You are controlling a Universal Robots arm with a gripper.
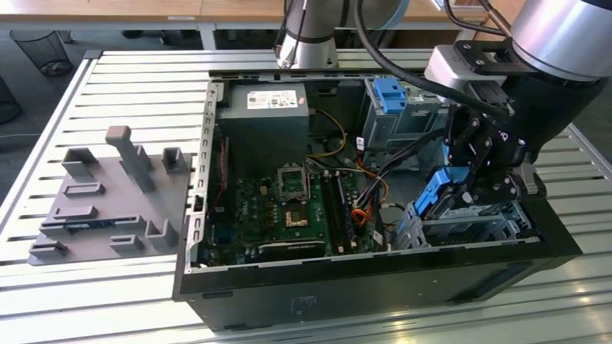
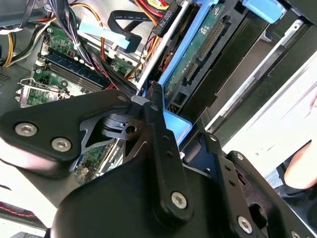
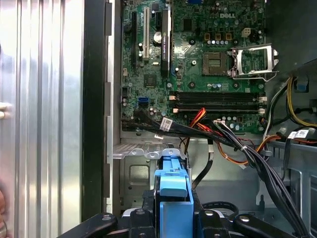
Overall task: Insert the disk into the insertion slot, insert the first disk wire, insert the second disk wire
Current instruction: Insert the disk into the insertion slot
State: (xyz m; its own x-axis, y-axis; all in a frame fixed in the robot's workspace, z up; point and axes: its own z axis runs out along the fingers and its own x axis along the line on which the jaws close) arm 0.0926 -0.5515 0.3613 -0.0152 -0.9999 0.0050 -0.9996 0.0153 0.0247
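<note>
The jaws are closed on the disk, pinching it by its bright blue bracket. In the second wrist view 1 black finger lies flat against the bracket's edge, with the disk's green circuit board facing the camera beyond it. In the first wrist view the blue bracket stands between the 2 black finger bases.

In the exterior view the gripper hangs over the corner of the open computer case at the exterior view's right. It carries the disk on edge, slightly tilted. The disk's lower end is at the mouth of the insertion slot, the small silver perforated cage just beneath it. How far the disk sits inside I cannot tell.

A bundle of black, red and orange cables runs just beside the slot, between it and the motherboard. The taller grey cage with a blue tab stands further back in the case, near the power supply. Well apart, on the slatted table at the exterior view's left, lies a grey fixture plate.
</note>
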